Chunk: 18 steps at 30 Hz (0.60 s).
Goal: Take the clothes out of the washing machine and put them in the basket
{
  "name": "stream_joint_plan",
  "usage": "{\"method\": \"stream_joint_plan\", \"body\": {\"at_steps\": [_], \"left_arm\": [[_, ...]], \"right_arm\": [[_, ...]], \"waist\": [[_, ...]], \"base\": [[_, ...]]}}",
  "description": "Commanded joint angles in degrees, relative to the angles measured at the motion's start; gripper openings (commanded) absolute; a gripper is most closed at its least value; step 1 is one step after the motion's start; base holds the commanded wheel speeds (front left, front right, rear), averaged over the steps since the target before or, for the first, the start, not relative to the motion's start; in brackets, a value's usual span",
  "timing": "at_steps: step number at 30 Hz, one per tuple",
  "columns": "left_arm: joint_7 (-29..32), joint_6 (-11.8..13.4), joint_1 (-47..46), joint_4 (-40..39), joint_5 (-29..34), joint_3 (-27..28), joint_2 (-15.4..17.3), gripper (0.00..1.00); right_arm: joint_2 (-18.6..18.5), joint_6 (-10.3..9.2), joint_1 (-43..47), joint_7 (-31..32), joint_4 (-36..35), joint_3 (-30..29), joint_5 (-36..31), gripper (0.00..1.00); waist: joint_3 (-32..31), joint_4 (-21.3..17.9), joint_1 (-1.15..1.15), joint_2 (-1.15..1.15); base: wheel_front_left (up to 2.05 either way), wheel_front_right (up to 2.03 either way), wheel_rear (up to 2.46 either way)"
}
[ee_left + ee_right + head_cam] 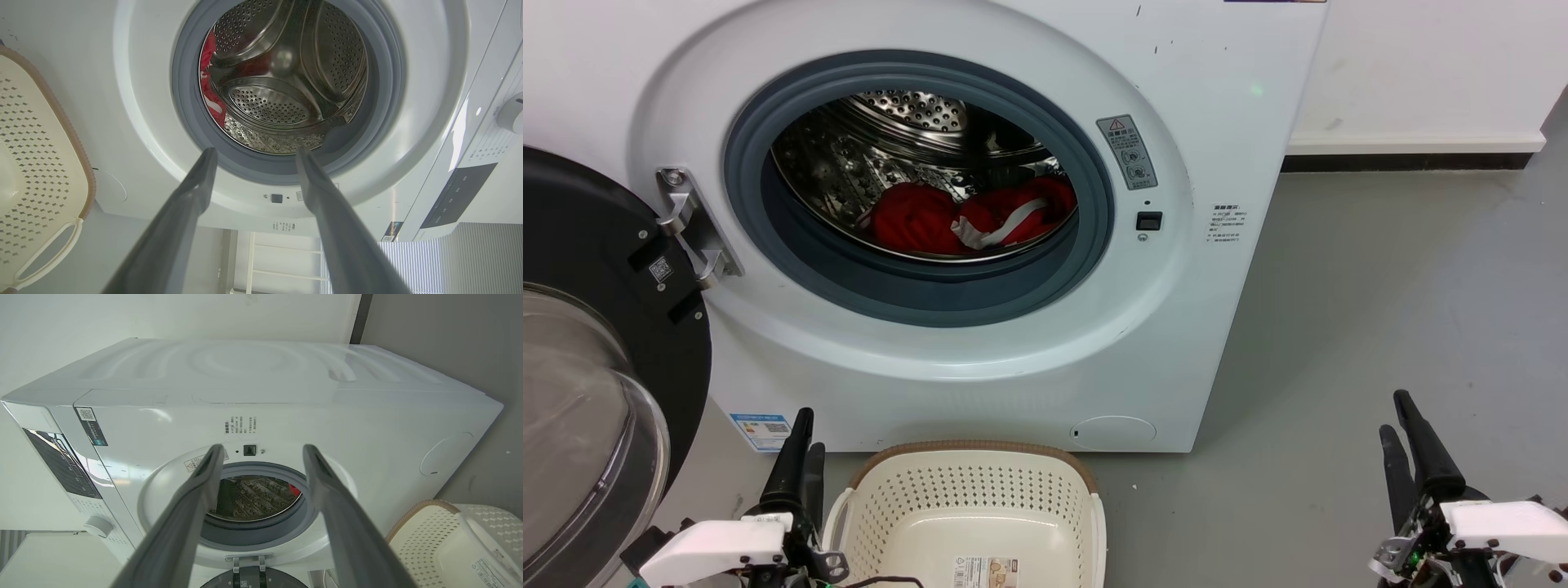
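The washing machine (1233, 122) is standing ahead of both claws, with its round porthole facing them. The grey floor (1339, 327) is stretching out in front of the right claw (1394, 414). The black-framed glass door (580, 269) is hanging wide open, off to the left of the left claw (809, 430).

The basket (972, 446) is sitting on the floor just to the right of the left claw and well to the left of the right claw. It is resting between the two, close to the machine's front. The steel drum (866, 163) is lying beyond the fingertips of both claws.

The clothes (915, 220), red with a white strip, are lying in the bottom of the drum, well apart from either claw.

The left claw is resting with its two dark fingers spread wide and is gripping nothing. In the left wrist view they are framing the porthole. The right claw is likewise gaping wide and holding nothing, and its fingers are pointing toward the machine's front from the right.

A paper label (986, 570) is lying on the basket's bottom, to the right of the left claw.
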Motion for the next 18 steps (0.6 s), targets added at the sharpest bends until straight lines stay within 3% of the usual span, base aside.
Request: {"method": "stream_joint_plan", "body": {"at_steps": [1,9,18], "left_arm": [[-0.8,0.0,-0.3,-1.2,1.2,0.1,0.1,1.0],[-2.8,0.0,-0.5,-1.7,7.0,2.7,0.1,1.0],[-4.9,0.1,-0.6,-4.4,17.0,5.9,0.1,1.0]], "right_arm": [[-0.1,0.0,-0.7,-0.7,-0.6,-0.4,-2.4,1.0],[0.0,0.0,-1.2,-2.7,-0.9,-1.4,-8.8,1.0],[0.0,0.0,-1.2,-4.8,-5.2,-1.8,-25.5,1.0]], "waist": [[0.0,0.0,0.0,0.0],[0.1,-0.1,0.0,0.0],[0.3,-0.3,0.0,0.0]], "base": [[0.0,0.0,0.0],[0.0,0.0,0.0],[0.0,0.0,0.0]]}}
